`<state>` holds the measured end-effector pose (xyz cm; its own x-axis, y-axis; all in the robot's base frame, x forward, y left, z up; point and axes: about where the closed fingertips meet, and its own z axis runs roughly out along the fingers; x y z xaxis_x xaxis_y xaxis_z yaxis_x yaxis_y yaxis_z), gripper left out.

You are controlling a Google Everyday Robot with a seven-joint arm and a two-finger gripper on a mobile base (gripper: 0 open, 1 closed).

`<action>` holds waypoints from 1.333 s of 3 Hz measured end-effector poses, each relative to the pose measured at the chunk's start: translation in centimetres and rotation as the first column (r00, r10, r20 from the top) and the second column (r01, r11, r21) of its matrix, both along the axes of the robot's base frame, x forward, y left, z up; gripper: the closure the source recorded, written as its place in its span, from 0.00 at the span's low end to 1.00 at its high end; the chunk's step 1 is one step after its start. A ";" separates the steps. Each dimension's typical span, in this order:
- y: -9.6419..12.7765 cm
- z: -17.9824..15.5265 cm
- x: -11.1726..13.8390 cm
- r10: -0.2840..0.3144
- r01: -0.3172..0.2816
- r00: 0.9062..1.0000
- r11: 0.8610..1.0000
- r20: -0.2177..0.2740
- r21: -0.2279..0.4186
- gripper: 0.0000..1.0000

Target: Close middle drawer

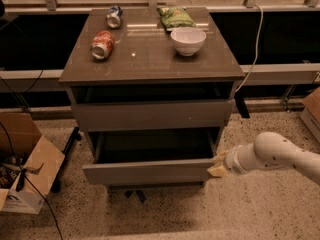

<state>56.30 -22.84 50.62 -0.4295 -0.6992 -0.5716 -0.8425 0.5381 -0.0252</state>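
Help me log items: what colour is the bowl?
White bowl, camera view; gripper at middle drawer front's right end.

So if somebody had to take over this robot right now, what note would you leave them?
Gripper: low on the cabinet's right side, at the right front corner of the wide grey-brown handle-less middle drawer, seemingly touching it.
Drawer: pulled out well past the flat grey upper drawer, dark inside showing.
Done: the gripper is in place at the drawer front.
Left: push the front straight in until it is fully shut, then back the arm away.
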 end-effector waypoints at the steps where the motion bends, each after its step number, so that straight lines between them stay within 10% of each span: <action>1: -2.0 -2.2 -1.4 -0.049 0.049 0.995 0.999 -0.082 -0.006 0.82; 2: -2.0 -4.7 -1.0 -0.047 0.046 0.990 0.999 -0.131 -0.008 1.00; 4: 0.8 -9.8 3.9 0.028 -0.024 0.993 0.999 -0.114 0.036 1.00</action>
